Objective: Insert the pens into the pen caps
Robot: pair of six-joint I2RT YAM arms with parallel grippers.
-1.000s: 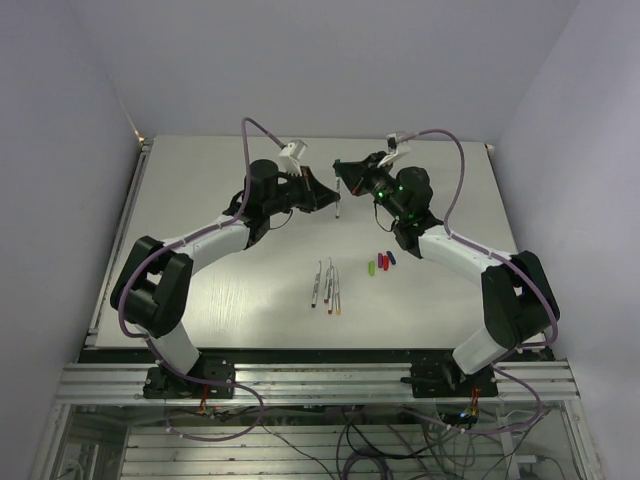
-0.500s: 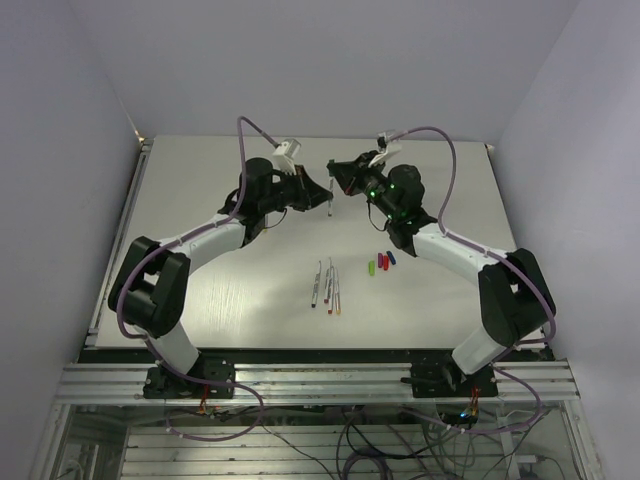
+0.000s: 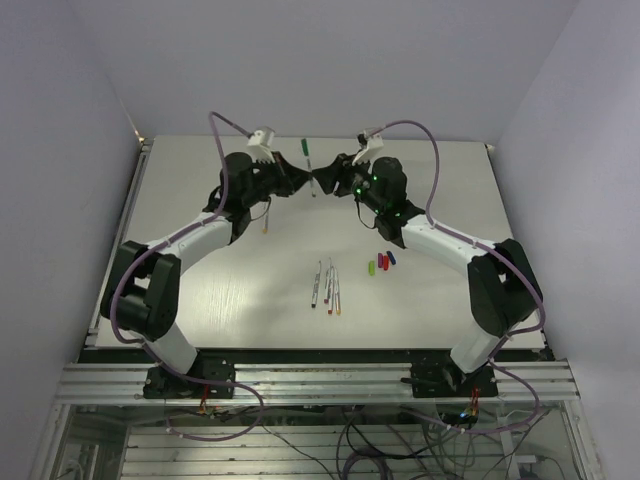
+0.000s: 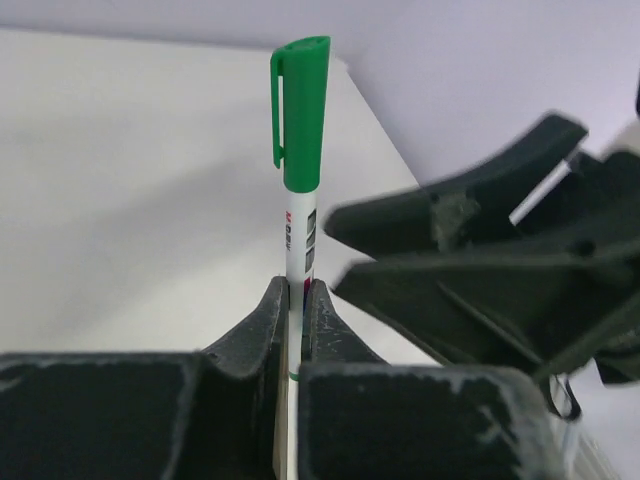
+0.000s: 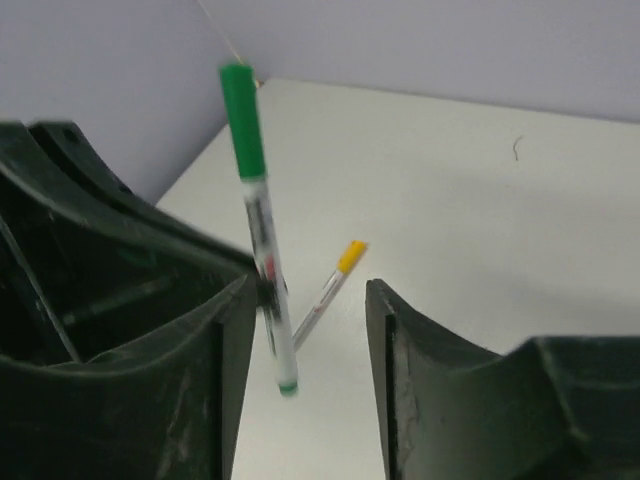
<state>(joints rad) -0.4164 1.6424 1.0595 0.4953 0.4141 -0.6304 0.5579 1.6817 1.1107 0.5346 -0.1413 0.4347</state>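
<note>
Clamping the green-capped pen [image 4: 299, 190], left end effector [image 4: 296, 292] is closed tight; right end effector [image 5: 310, 292] gapes empty.

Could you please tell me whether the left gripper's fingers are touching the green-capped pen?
Touching. The left wrist view shows the fingers of the left gripper closed on the barrel of the green-capped pen, with no gap on either side.

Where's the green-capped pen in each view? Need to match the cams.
Top external: green-capped pen at far centre, between the two arms' tips, over the table.
Left wrist: centre, upright, barrel pinched in the left gripper, cap on top.
Right wrist: left of centre, slightly tilted, lower end between the open jaws of the right gripper.
Shared landmark: the white table behind the pen.
</note>
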